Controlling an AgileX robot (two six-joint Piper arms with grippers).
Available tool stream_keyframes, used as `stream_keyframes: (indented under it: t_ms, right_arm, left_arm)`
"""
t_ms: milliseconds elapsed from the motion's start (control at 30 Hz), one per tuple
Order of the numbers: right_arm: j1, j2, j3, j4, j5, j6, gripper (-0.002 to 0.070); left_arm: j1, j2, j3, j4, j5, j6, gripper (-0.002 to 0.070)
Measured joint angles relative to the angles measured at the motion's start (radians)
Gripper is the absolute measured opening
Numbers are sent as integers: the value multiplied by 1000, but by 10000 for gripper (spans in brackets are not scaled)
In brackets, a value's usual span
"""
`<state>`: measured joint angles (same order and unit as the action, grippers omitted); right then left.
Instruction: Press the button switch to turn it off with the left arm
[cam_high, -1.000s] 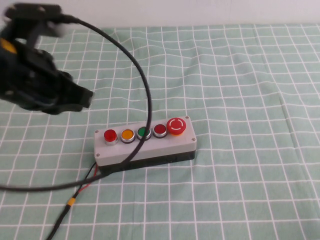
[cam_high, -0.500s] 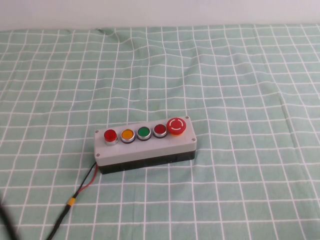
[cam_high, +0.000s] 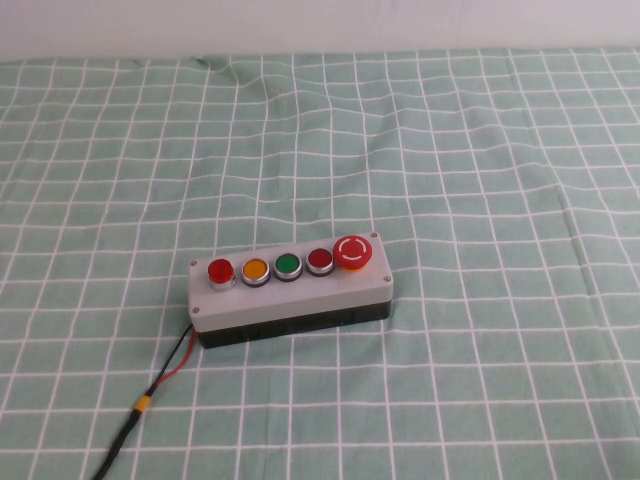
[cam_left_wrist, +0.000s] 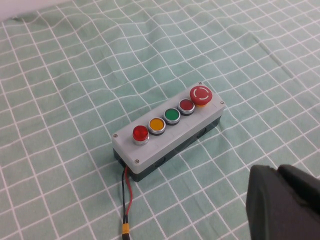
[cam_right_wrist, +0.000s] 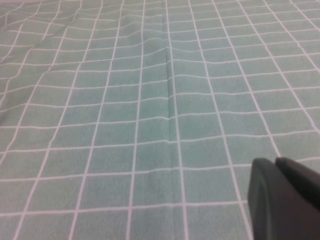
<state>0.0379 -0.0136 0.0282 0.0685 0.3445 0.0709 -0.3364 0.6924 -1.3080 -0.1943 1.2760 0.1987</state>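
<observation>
The grey five-button box (cam_high: 300, 296) lies on the green checked cloth, in the middle of the high view. The button switch (cam_high: 220, 271), small, bright red and ringed in silver, is the leftmost button. It also shows in the left wrist view (cam_left_wrist: 140, 133) on the box (cam_left_wrist: 175, 131). My left gripper (cam_left_wrist: 277, 170) is out of the high view. In its wrist view it hangs well back from the box, shut and empty. My right gripper (cam_right_wrist: 275, 162) is shut and empty over bare cloth, also out of the high view.
On the box, to the right of the switch, sit an orange button (cam_high: 255, 269), a green button (cam_high: 288, 265), a dark red flat button (cam_high: 320, 261) and a large red mushroom button (cam_high: 353, 251). A black and red cable (cam_high: 165, 372) runs from the box's left end toward the front edge.
My left arm and its looping cable were above and left of the box a second ago. They have withdrawn out of the high view. The box has not moved.
</observation>
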Motion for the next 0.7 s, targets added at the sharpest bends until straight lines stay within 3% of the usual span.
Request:
stream_keyframes:
  t_ms: [333,533,700]
  right_arm:
    - [0,0,0,0,0,0,-17]
    - [0,0,0,0,0,0,-17]
    - [0,0,0,0,0,0,-17]
  left_arm:
    - [0,0,12,2,-17,0,-2]
    - [0,-31,97,30,-179,0,-2]
    - [0,-156,291,86,-350,0,-2]
